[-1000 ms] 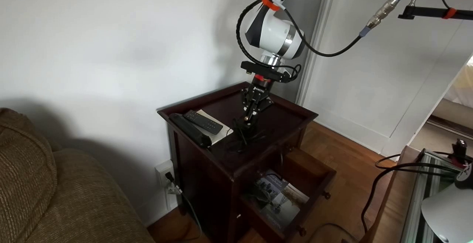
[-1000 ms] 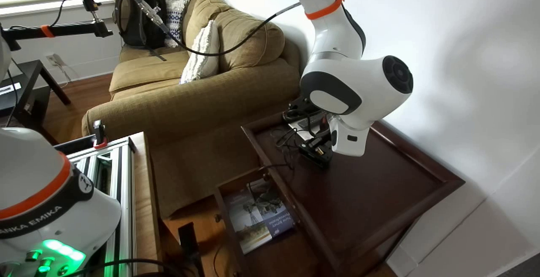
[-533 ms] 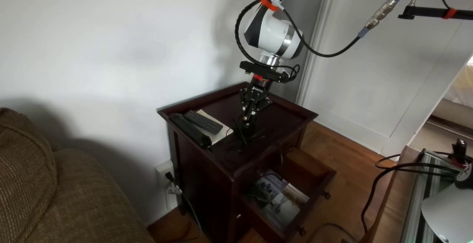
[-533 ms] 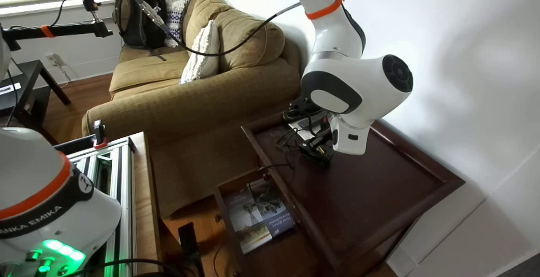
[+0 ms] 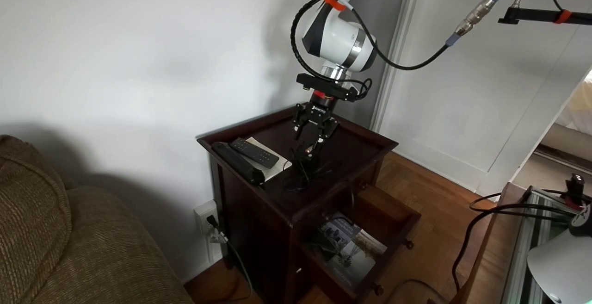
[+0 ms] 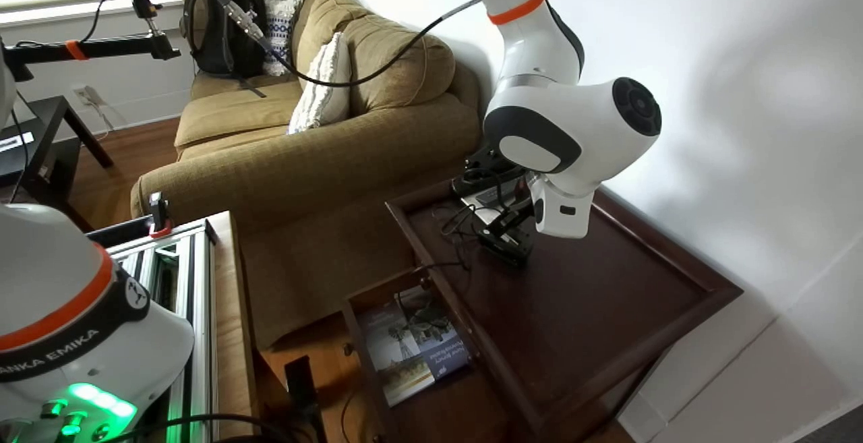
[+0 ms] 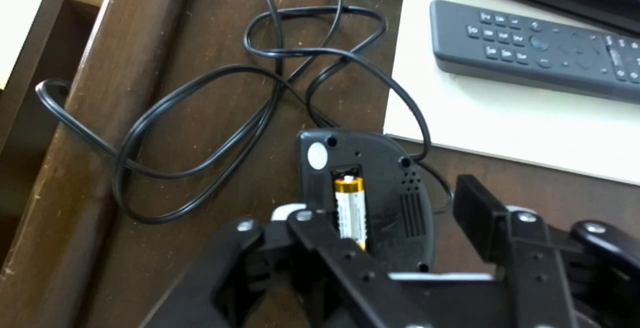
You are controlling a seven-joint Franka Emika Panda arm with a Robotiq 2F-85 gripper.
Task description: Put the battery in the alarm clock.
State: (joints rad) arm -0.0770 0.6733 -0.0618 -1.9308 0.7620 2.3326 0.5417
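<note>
Low in the wrist view, the gripper spreads its fingers wide, holding nothing, at the alarm clock, underside up; contact I can't judge. There's the cylindrical battery, lying in the clock's compartment! Dark wooden nightstand underneath, remote control at upper right, brown sofa lower left in an exterior view. And a change: fingers close together half a second ago, now well apart, arm slightly higher.

Battery — in black alarm clock
</note>
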